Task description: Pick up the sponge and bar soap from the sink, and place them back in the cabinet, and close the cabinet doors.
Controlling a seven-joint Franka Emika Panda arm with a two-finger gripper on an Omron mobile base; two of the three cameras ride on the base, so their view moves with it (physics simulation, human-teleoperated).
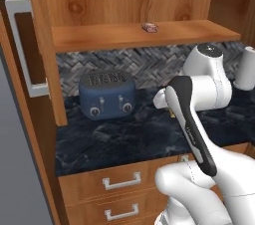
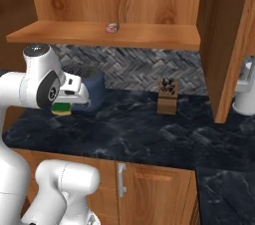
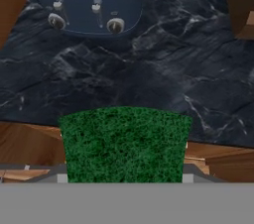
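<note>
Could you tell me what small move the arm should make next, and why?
Probably lift the pincer toward the cabinet shelf. It is shut on the sponge above the dark counter by the blue toaster, while the bar soap already lies on that shelf, with bare plank beside it.

You see the sponge's [image 3: 124, 143] rough green scouring face; glossy veined dark stone table [image 3: 163, 69]; grained wooden cabinet [image 1: 129, 0]; smooth blue toaster [image 3: 87, 0].

The white arm's gripper [image 2: 63, 103] holds the flat green-and-yellow sponge [image 2: 62, 108] above the dark marbled stone counter [image 2: 149, 139]. A small pinkish bar soap [image 2: 112, 28] lies on the brown wooden cabinet shelf [image 2: 149, 34].
</note>
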